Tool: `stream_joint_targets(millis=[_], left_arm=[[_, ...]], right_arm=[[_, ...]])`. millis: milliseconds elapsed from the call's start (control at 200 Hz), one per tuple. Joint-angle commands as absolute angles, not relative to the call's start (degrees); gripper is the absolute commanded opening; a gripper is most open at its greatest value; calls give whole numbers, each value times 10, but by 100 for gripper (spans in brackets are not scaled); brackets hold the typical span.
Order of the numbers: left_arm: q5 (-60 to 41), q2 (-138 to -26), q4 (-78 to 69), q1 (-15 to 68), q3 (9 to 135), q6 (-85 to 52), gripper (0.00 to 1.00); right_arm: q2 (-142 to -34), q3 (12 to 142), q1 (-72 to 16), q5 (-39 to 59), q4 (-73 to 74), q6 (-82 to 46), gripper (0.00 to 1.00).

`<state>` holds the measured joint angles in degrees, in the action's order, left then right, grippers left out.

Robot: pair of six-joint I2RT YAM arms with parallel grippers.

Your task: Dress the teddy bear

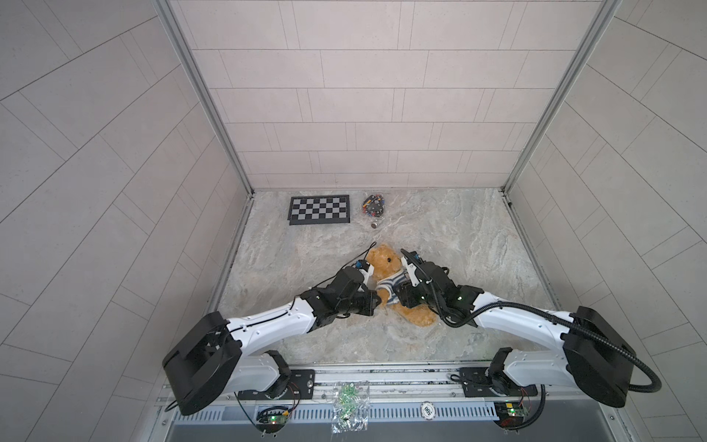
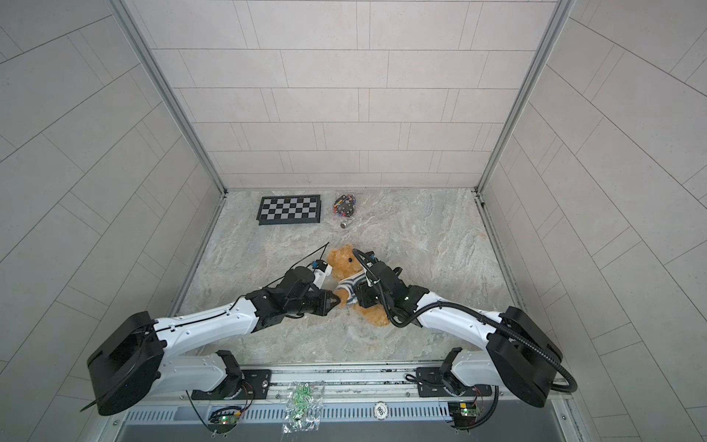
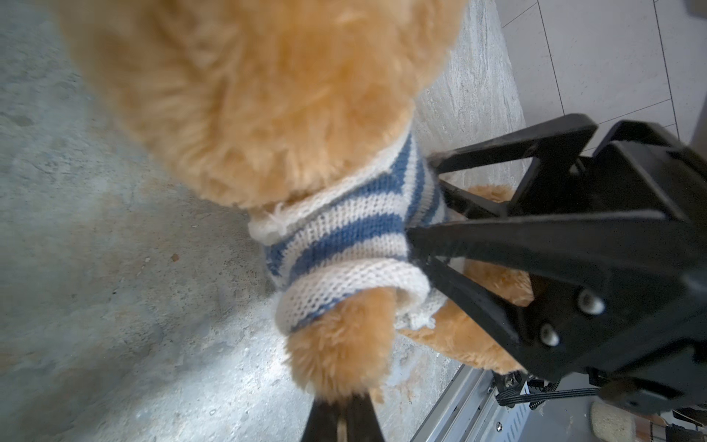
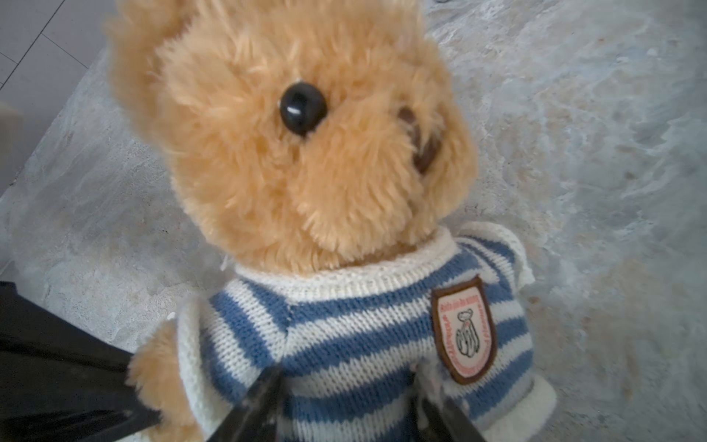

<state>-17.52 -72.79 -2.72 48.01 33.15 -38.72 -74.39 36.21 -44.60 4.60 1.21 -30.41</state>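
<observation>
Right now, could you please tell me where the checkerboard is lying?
In both top views the checkerboard lies flat at the far edge of the table, left of centre, beside the bag of small parts, beyond the teddy bear.

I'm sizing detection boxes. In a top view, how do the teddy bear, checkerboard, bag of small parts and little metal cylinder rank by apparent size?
1. teddy bear, partly covered and nearer the camera, still clearly ahead
2. checkerboard
3. bag of small parts
4. metal cylinder
</observation>
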Motion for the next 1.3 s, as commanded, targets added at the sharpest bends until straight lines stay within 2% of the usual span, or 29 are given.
stream_joint_targets(millis=[0,230,416,561,791,921,1146,1297], left_arm=[[-168,-727,-19,477,322,-377,0],[-169,-717,-17,476,303,-376,0],[-167,-710,-11,472,291,-373,0],[-167,-703,0,461,288,-367,0],[-167,-697,46,415,312,-318,0],[-148,-704,89,399,336,-284,0],[-135,-687,126,390,361,-274,27],[-120,-657,165,392,380,-274,34]], right_arm=[[-765,381,-453,58,16,-317,55],[-770,369,-454,1,3,-328,36],[-771,360,-452,-18,-4,-326,31],[-758,373,-453,-3,-11,-325,31],[-686,404,-451,8,-42,-292,50],[-663,419,-434,-1,-92,-283,51],[-659,391,-393,-1,-99,-285,47],[-660,382,-381,3,-89,-285,46]])
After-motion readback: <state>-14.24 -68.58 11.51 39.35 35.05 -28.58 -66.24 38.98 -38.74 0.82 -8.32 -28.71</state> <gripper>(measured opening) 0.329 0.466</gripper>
